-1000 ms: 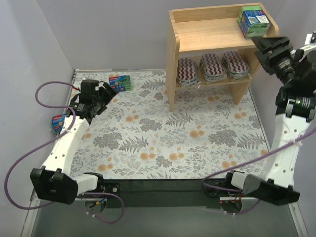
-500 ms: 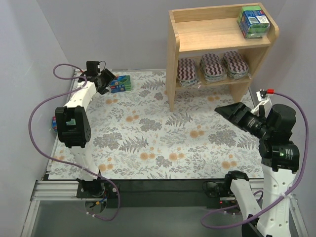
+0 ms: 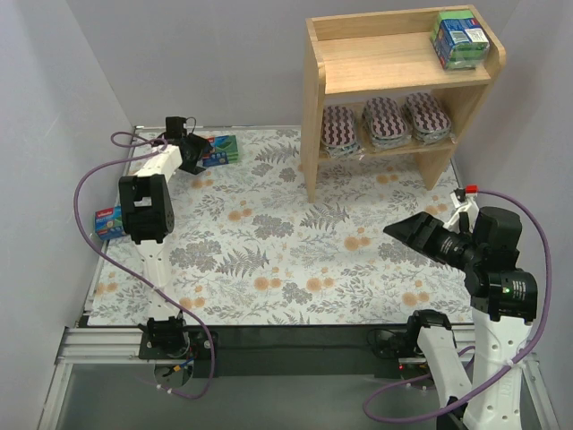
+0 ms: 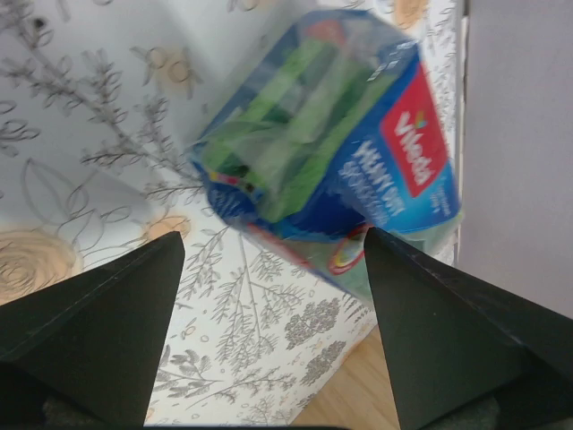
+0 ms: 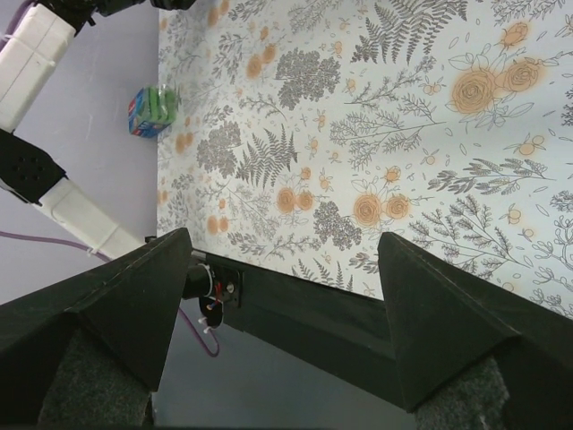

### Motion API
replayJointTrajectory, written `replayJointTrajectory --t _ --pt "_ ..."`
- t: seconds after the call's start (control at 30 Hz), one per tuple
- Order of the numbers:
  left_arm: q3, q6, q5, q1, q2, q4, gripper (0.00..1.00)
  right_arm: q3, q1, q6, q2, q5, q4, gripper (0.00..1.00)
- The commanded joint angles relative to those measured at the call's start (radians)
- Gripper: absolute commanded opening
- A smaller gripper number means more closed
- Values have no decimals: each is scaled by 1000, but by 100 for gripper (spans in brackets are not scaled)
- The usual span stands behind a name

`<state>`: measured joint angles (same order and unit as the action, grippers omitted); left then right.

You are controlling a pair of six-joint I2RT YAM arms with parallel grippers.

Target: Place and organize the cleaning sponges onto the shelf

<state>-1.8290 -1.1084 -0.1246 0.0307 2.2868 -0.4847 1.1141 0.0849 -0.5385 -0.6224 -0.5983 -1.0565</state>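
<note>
The wooden shelf (image 3: 394, 63) stands at the back right. One green sponge pack (image 3: 460, 38) sits on its top tier. Three striped oval pads (image 3: 385, 121) sit on the lower tier. A second green pack (image 3: 219, 150) lies on the floral mat at the back left. My left gripper (image 3: 197, 156) is open right beside it. In the left wrist view the pack (image 4: 331, 152) lies just ahead of the open gripper (image 4: 273, 235). A third pack (image 3: 108, 220) lies at the mat's left edge, also in the right wrist view (image 5: 150, 109). My right gripper (image 3: 407, 230) is open and empty above the mat's right side (image 5: 285, 235).
The floral mat (image 3: 295, 233) covers the table between grey walls. The left arm's purple cable (image 3: 89, 179) loops near the left wall. The black front rail (image 5: 358, 322) shows below the right gripper.
My right gripper has left the shelf's top tier and dropped back over the mat's right side. My left gripper has reached forward to the back-left pack.
</note>
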Motion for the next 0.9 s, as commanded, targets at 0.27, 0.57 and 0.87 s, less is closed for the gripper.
replayJointTrajectory --t 0.27,0.57,0.87 --pt "-78 19 -40 -3 37 17 26 -22 -2 61 -43 22 7 75" --pt "172 165 -171 0 -140 26 17 -83 -2 68 -33 -8 47 75" --pt "772 303 -322 -96 -594 120 17 -252 -27 95 -37 -29 98 74"
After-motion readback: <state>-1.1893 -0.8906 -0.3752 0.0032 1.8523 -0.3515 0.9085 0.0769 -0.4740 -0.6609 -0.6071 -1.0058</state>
